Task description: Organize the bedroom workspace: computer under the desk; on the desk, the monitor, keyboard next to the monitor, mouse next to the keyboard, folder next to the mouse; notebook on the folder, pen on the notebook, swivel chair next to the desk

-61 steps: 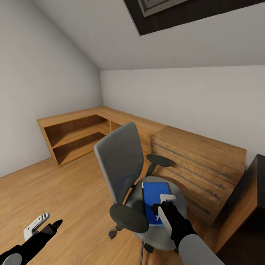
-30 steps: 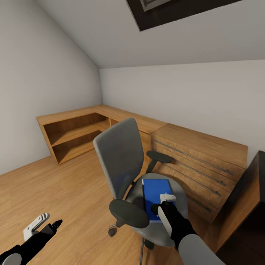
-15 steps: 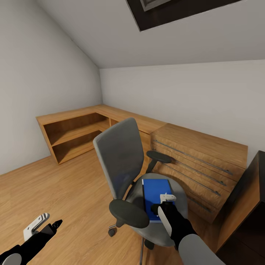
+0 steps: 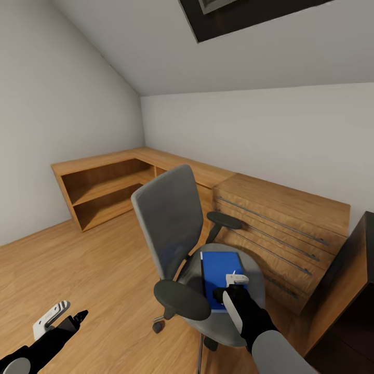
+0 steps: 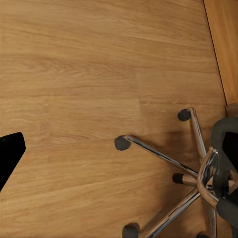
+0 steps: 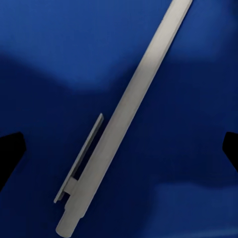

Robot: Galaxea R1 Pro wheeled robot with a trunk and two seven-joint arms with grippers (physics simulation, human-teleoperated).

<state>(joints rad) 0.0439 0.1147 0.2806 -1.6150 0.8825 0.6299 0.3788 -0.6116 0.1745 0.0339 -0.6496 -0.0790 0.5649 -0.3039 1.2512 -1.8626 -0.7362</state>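
Under the sloped white ceiling, the grey-backed swivel chair (image 4: 179, 244) with black armrests stands on the pale oak floor (image 4: 78, 259), its back turned toward the low oak corner shelving (image 4: 104, 189) and its seat close to a light oak chest of drawers (image 4: 283, 234) along the wall. On the grey seat lies the bright blue rectangular folder (image 4: 218, 278), flat, and no label or writing can be read on its cover or anywhere else in the room.

The robot's right arm reaches forward and down over the seat, its black forearm ending in the right gripper (image 4: 235, 283) poised right above the near part of the folder. From the camera on that wrist, a thin silvery-white pen (image 6: 126, 116) with a pocket clip lies slantwise on the blue cover, and the dark tips of the fingers (image 6: 10, 148) show at either edge, spread wide on both sides of the pen, not touching it.

The left arm hangs low over bare floor, well away from the chair, with the left gripper (image 4: 65, 317) pointing forward; I cannot tell how its fingers stand. Its wrist camera looks down on the chair's chrome five-star base (image 5: 173, 173) and black casters.
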